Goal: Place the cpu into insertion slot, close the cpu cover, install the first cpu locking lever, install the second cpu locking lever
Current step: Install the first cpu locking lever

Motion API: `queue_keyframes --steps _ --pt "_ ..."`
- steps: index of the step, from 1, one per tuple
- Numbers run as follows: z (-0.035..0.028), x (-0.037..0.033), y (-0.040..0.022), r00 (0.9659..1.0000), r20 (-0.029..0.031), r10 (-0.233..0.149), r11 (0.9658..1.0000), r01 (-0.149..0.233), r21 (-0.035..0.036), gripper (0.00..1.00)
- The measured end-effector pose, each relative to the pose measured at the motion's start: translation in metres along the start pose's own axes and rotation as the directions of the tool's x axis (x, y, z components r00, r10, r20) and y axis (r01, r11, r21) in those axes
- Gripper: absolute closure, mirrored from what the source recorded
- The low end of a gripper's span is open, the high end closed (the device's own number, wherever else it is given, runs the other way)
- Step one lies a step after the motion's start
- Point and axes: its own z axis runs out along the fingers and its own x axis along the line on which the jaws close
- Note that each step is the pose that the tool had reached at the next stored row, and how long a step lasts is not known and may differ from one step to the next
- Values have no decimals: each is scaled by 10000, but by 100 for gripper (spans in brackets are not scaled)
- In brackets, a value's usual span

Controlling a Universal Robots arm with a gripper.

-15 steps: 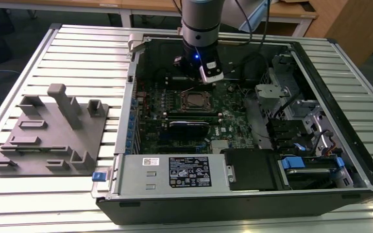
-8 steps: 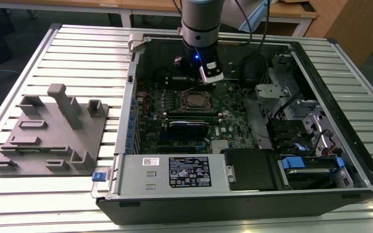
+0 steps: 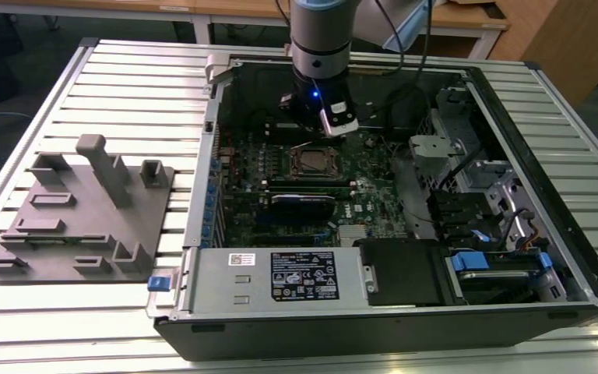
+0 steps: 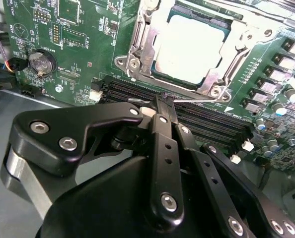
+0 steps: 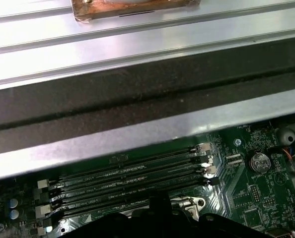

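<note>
The cpu (image 4: pixel 189 47) lies flat in the insertion slot (image 4: pixel 137 49), its dull silver top facing up. The silvery cpu cover (image 4: pixel 207 87) frames the chip; I cannot tell whether it is pressed fully down. A thin wire locking lever (image 4: pixel 202 102) runs along the socket edge nearest the memory slots. My gripper (image 4: pixel 161 105) has its black fingers shut together, tips right at this lever; whether they pinch it is unclear. In the exterior view the gripper (image 3: pixel 325 131) hangs just behind the socket (image 3: pixel 314 161). The dark gripper body (image 5: pixel 157 220) borders a socket corner (image 5: pixel 192 202).
Black memory slots (image 5: pixel 127 176) lie between the socket and the case wall (image 5: pixel 137 134). A coin battery (image 4: pixel 40 60) sits on the green board. The open computer case (image 3: pixel 205 257) lies on a slatted table (image 3: pixel 122 78), with a grey fixture plate (image 3: pixel 81 210) at the exterior view's left.
</note>
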Motion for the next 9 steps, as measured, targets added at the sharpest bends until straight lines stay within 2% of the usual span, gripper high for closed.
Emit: queue_keyframes --steps 3,6,9 --pt "6 1 0 9991 88 409 9992 -409 22 89" --pt "10 1 0 9957 195 908 9958 -909 47 89" --pt "13 8 8 9928 254 1170 9931 -1172 58 89"
